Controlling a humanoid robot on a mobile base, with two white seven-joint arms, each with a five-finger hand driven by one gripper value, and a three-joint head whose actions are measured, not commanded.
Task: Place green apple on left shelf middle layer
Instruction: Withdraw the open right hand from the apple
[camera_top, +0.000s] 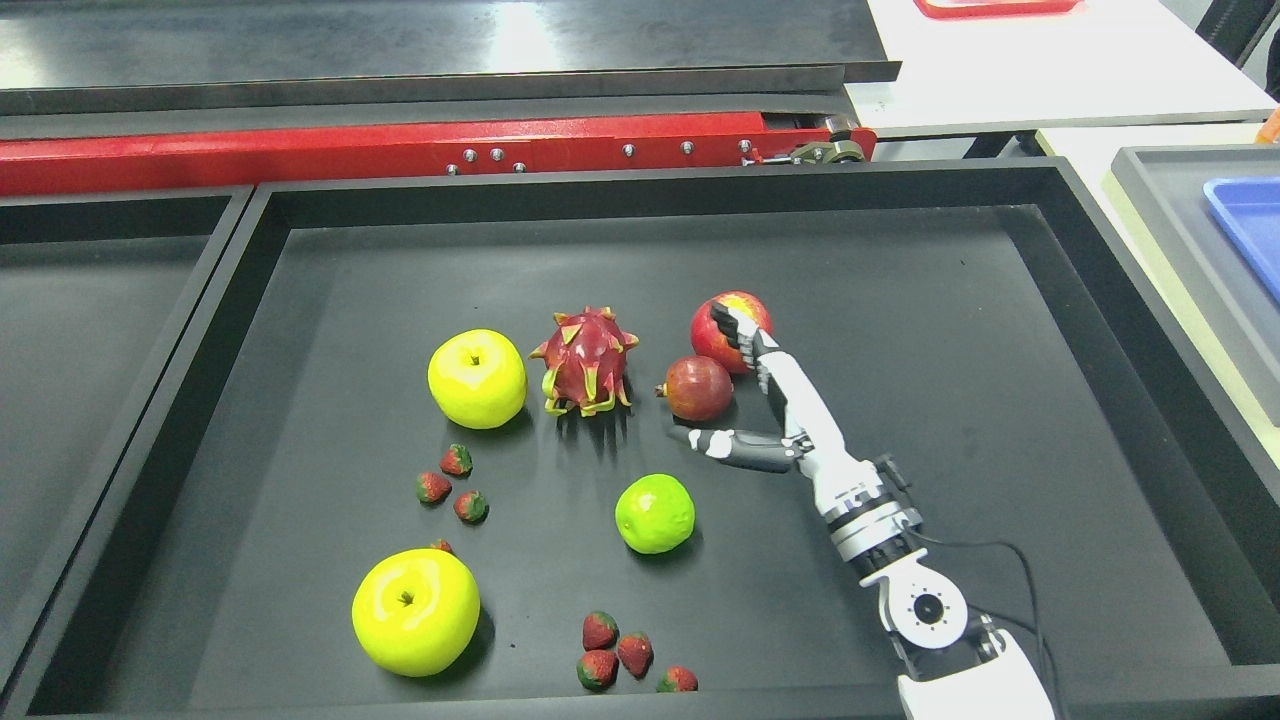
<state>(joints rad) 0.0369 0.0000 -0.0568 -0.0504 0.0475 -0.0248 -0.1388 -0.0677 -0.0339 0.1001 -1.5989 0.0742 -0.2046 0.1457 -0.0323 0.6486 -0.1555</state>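
While both green apples (477, 378) sit untouched at frame left, the right hand (765, 400) hovers spread and empty beside the pomegranate (698, 388), probably mid-reach.

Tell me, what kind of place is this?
Probably a robot lab or test workshop, not a kitchen: fake-looking fruit lies in a large black tray, a red metal machine frame stands behind it, and white worktables beyond.

Fruit spread across one tray (1100, 300)

Two apples sit toward the left edge, one (477, 378) behind the other (415, 611); a dragon fruit (587, 361) is mid-tray, a pomegranate (698, 388) just right of it, a lime (654, 513) before them, strawberries (612, 648) by the front edge.
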